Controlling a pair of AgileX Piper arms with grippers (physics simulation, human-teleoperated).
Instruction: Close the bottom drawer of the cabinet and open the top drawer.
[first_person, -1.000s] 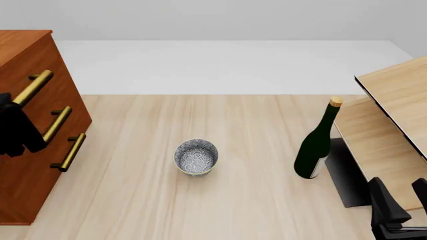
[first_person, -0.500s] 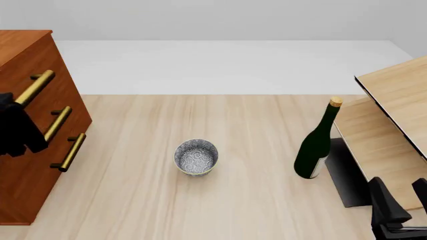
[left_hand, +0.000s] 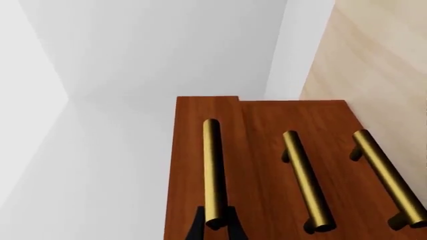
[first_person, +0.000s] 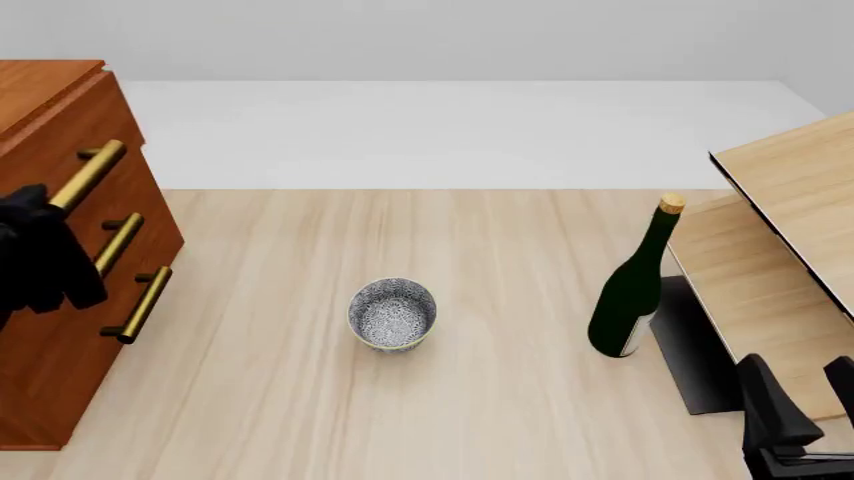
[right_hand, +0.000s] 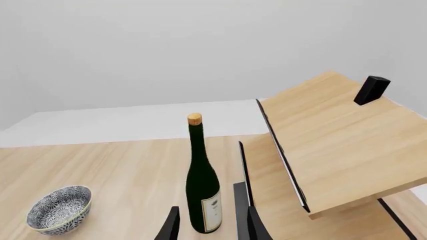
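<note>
Right gripper (first_person: 798, 430) low at the near right corner, jaws parted, holding nothing. Left gripper (left_hand: 215, 226) at the cabinet (first_person: 54, 330) on the counter's (first_person: 400, 400) left edge, fingers pinched narrow on the near end of the top drawer's (first_person: 60, 140) brass handle (left_hand: 212, 170). Top drawer front stands slightly proud of the two below. Bottom drawer (first_person: 80, 340) looks flush. Mid-counter: patterned bowl (first_person: 392, 313). To its right, a green bottle (first_person: 637, 285), upright, just beside the pale shelf (first_person: 787, 250).
</note>
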